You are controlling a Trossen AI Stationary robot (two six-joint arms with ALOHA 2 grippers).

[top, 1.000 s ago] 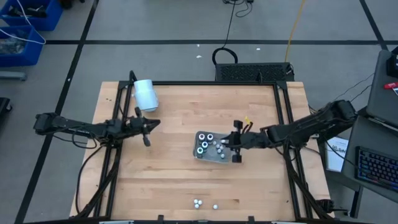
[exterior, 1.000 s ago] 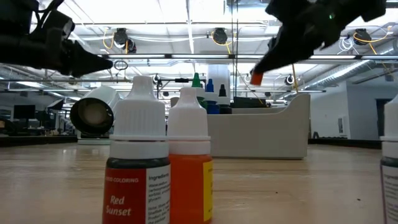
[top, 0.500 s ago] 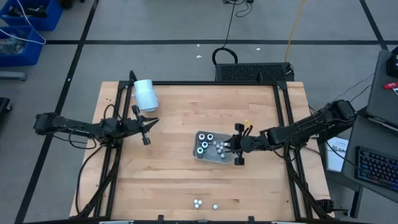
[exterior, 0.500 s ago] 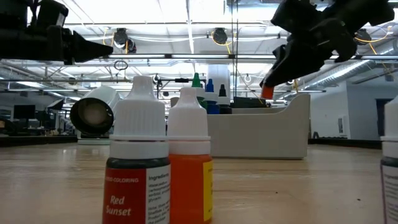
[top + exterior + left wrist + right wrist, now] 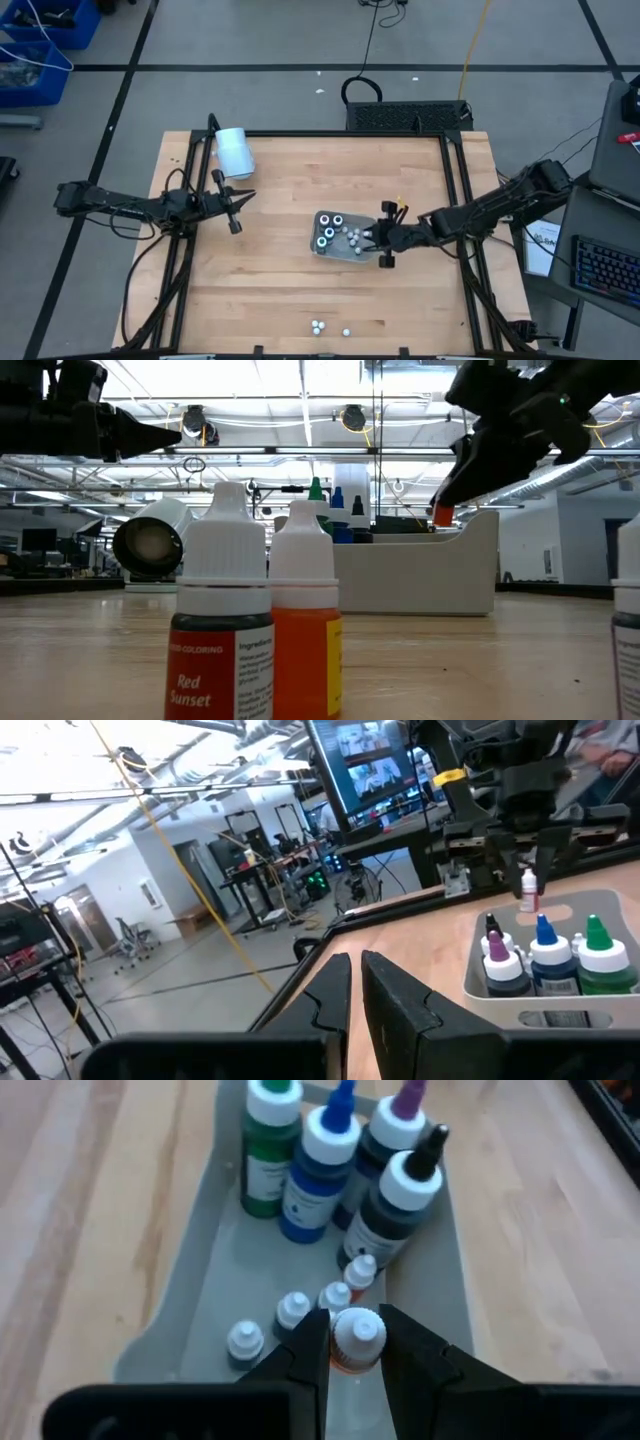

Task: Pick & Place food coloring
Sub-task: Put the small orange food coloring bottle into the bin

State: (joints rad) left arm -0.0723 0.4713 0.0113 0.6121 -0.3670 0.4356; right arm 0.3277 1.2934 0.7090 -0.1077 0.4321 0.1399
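Small orange bottle (image 5: pixel 354 1340) was gripped between right gripper (image 5: pixel 354 1352) fingers, held above right end of grey tray (image 5: pixel 322 246) (upright, white cap up). Risk judged: bottles (image 5: pixel 292 1312) already standing beneath could be toppled if bottle were lowered onto them. Little free tray floor was left; bare table (image 5: pixel 290 290) lay near. Left gripper (image 5: pixel 238 210), fingers closed and empty, was parked far left.

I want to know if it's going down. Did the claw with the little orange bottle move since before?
Yes. In the low view the right gripper with the orange bottle has dropped and slid right, closer to the grey tray rim.
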